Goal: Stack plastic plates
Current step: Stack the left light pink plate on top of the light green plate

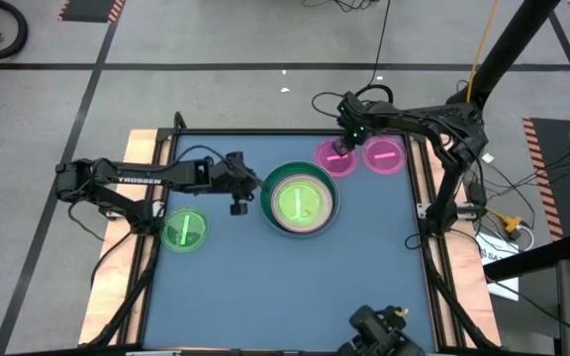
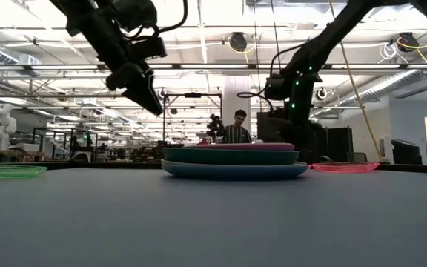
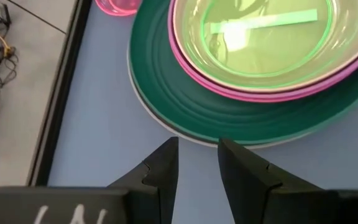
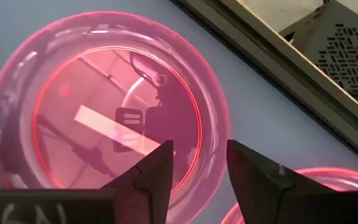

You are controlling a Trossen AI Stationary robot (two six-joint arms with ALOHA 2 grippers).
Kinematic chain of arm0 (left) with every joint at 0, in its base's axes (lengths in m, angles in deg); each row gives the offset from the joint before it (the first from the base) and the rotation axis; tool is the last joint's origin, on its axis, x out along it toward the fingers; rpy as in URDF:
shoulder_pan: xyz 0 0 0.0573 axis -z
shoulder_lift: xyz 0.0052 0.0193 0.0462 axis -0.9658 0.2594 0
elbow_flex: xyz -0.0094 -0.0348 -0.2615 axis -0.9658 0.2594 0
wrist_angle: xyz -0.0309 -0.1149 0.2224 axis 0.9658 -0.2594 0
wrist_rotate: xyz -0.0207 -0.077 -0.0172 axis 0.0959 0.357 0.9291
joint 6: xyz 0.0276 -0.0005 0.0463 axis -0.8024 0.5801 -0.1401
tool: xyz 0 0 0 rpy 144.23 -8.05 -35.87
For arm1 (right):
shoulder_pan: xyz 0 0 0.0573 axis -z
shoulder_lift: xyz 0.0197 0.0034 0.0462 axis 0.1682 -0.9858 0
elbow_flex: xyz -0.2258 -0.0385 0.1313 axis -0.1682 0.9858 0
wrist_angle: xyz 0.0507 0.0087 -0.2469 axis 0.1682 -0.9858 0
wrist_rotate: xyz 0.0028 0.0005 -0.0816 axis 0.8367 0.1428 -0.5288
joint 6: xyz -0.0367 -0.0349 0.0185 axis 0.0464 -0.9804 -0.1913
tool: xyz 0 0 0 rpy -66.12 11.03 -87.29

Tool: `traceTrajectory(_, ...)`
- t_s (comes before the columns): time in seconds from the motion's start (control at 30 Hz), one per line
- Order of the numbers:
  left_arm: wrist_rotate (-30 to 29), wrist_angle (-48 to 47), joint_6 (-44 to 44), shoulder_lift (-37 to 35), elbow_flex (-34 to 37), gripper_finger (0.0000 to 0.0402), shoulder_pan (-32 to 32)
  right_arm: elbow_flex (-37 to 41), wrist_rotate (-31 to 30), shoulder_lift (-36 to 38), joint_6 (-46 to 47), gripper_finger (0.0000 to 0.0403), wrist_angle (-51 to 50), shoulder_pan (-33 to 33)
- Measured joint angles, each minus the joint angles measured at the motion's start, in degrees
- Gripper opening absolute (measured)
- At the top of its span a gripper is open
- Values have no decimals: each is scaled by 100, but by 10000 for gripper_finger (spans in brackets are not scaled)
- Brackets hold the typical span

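A stack of plates (image 1: pixel 300 201) sits mid-table: a dark green plate (image 3: pixel 166 99) low in the stack, pink rims above it, and a translucent green plate (image 3: pixel 266 37) on top. A small translucent green plate (image 1: pixel 184 230) lies alone toward the table's left. Two small translucent pink plates (image 1: pixel 336 158) (image 1: pixel 384 155) lie near the far right. My left gripper (image 3: pixel 197 149) is open and raised beside the stack's left edge (image 2: pixel 150 96). My right gripper (image 4: pixel 197 158) is open above the nearer pink plate (image 4: pixel 98 106), over its rim.
A raised black metal border (image 1: pixel 146 148) frames the blue table top. Bare blue surface (image 1: pixel 295 287) stretches along the near half. A dark device (image 1: pixel 379 331) sits at the near edge. A person (image 2: pixel 236 126) is far back in the room.
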Motion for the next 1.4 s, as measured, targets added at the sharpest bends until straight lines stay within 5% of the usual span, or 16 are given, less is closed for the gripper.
traceTrajectory(0.77,2,-14,200,1,0,120,49,9,462,-488,-629,137,520,402)
traceTrajectory(1.2,2,-7,206,1,0,120,47,9,437,-484,-528,11,568,405)
traceTrajectory(1.4,2,-7,221,0,0,120,47,9,437,-469,-501,9,565,405)
